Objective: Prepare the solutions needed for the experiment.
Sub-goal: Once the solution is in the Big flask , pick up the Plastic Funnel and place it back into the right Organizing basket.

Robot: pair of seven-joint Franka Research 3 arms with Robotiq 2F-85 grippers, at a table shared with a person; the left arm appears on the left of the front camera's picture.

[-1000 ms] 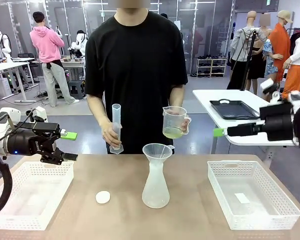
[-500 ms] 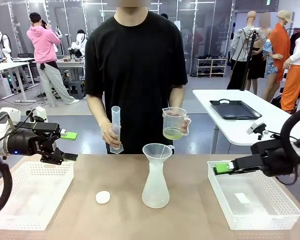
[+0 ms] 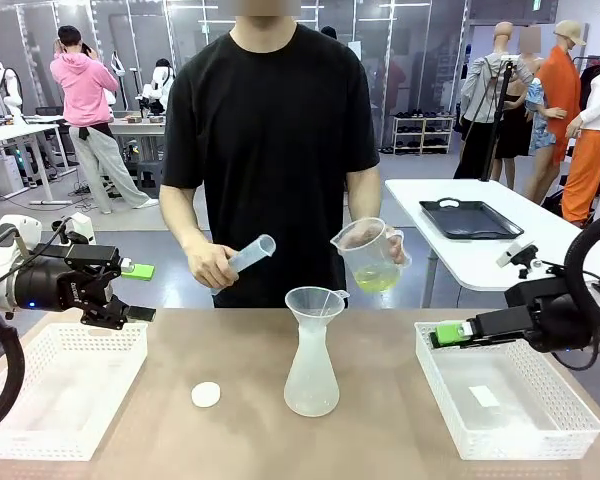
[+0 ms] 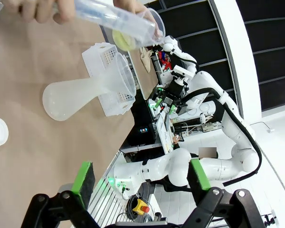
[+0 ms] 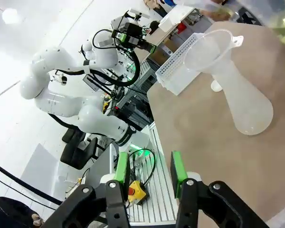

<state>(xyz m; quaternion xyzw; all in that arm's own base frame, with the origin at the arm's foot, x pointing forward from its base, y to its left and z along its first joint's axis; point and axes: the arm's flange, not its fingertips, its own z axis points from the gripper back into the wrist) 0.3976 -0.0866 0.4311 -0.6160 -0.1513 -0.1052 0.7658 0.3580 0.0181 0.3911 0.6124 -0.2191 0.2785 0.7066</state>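
Observation:
The solution, a pale yellow-green liquid (image 3: 376, 281), lies in a clear measuring jug (image 3: 368, 250) that the person holds tilted above and right of the flask. The frosted conical flask (image 3: 312, 360) (image 4: 78, 97) (image 5: 240, 92) stands mid-table with a funnel-shaped mouth and looks empty. The person's other hand holds a clear graduated cylinder (image 3: 248, 256) tilted. My left gripper (image 3: 137, 291) (image 4: 140, 176) hovers open over the left basket's far edge. My right gripper (image 3: 446, 332) (image 5: 149, 170) hangs over the right basket's far-left corner, its jaws apart with nothing between them.
A white mesh basket (image 3: 40, 420) lies at the left and another (image 3: 540, 440) at the right with a flat white piece inside. A small white round cap (image 3: 206, 394) rests on the table left of the flask. The person stands at the far edge.
My right arm came down from above to the right basket's corner. The person tilted the cylinder sideways and tipped the jug towards the flask. My left arm has stayed still.

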